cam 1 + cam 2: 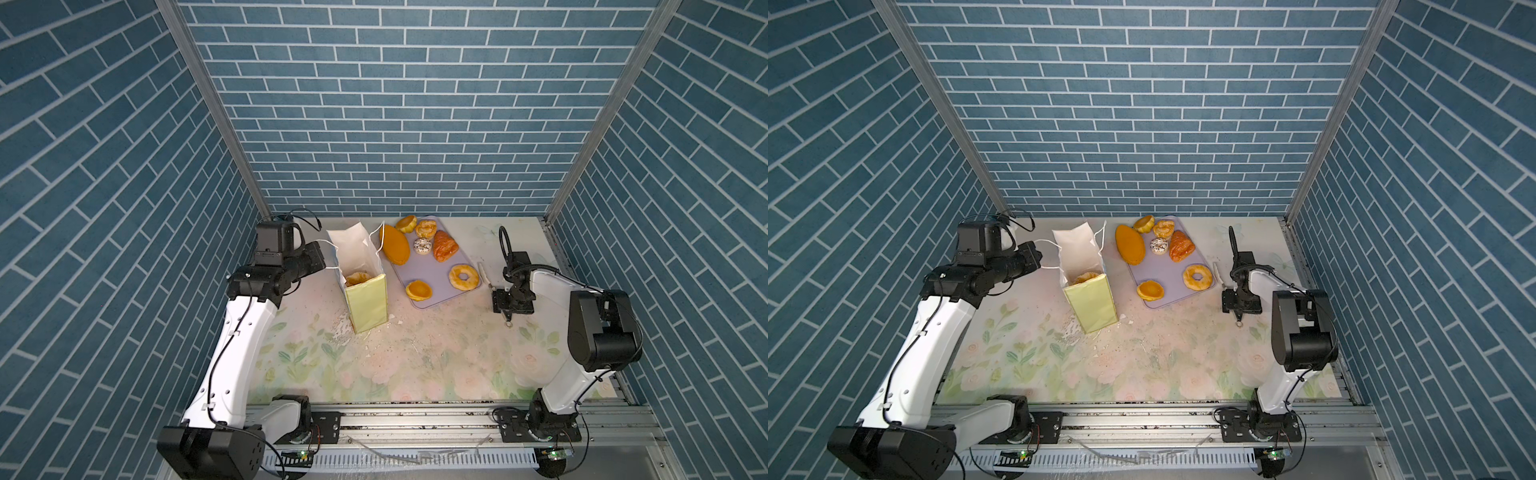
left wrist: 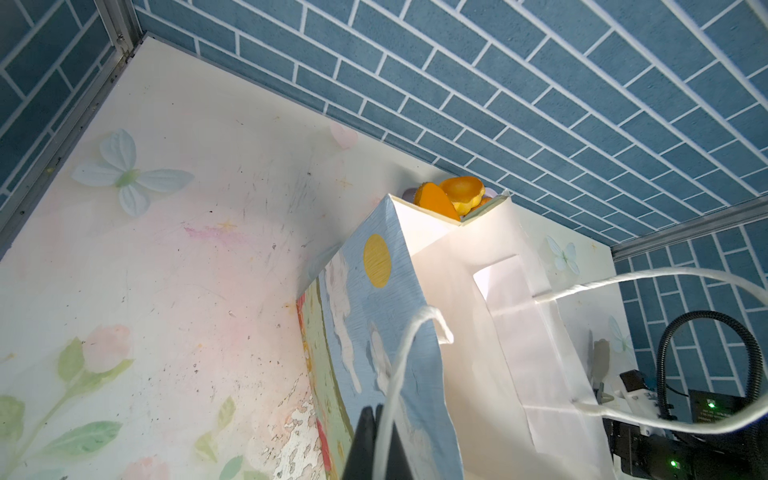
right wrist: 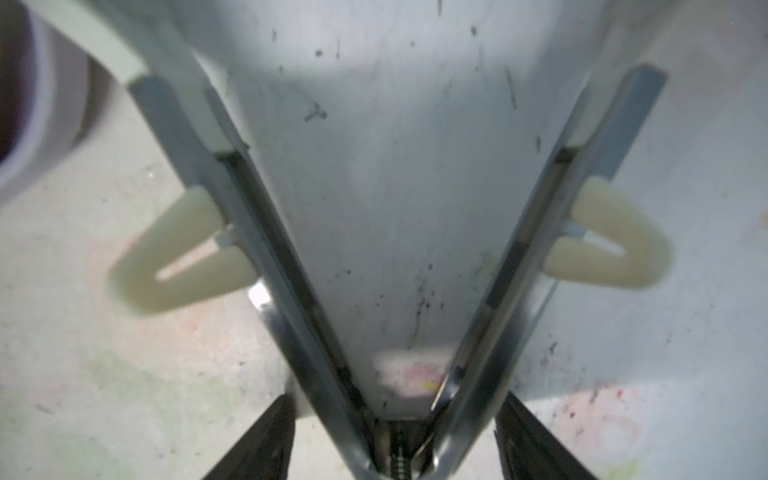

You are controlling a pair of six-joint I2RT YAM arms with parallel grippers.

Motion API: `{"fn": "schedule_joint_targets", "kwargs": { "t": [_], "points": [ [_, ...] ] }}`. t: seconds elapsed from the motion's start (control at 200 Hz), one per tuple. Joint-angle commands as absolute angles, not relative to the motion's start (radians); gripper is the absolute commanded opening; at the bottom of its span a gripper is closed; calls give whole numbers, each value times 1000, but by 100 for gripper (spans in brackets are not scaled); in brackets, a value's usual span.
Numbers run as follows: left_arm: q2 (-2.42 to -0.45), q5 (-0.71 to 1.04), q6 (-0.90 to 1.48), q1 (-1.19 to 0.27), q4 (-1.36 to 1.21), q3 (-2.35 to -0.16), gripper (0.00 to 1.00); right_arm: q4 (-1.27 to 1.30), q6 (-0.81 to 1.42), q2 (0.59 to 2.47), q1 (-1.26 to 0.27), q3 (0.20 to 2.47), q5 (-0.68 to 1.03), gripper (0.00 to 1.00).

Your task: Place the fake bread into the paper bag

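In both top views the paper bag [image 1: 365, 305] stands upright and open at centre-left of the table [image 1: 436, 357], with a narrow yellow-green side facing the camera. One piece of fake bread [image 1: 356, 277] already lies inside it. The rest sits right of the bag on a lavender tray [image 1: 432, 270] — the long oval loaf [image 1: 395, 246] at the tray's left edge nearest the bag, then the croissant [image 1: 446, 246], a speckled ball [image 1: 422, 246], a ring doughnut [image 1: 464, 277] and a round bun [image 1: 419, 289] at the tray's lower left.

The left tool [image 1: 322, 259], just left of the bag's mouth, is closed tight on a white cord handle [image 2: 399, 374]. In the left wrist view the cord runs down between its dark fingers [image 2: 365, 440].

The right tool [image 3: 395, 397] points down at the table just right of the tray, over slim metal tongs [image 1: 483, 275]. Its jaws are spread — one on each side of the tongs' hinged end, with a sliver of table showing beside each, gripping nothing.
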State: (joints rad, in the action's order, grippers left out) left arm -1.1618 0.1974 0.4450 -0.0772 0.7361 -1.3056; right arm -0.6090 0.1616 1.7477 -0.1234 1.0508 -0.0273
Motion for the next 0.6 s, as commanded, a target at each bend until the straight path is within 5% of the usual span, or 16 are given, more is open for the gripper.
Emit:
{"fn": "schedule_joint_targets", "kwargs": {
  "t": [0.0,0.595],
  "points": [
    [-1166,178,436,-82,756,-1329,0,-620,180,1775,-121,1077,-34,75],
    [-1154,173,439,-83,769,-1341,0,-709,141,1855,-109,1137,-34,73]
  ]
}}
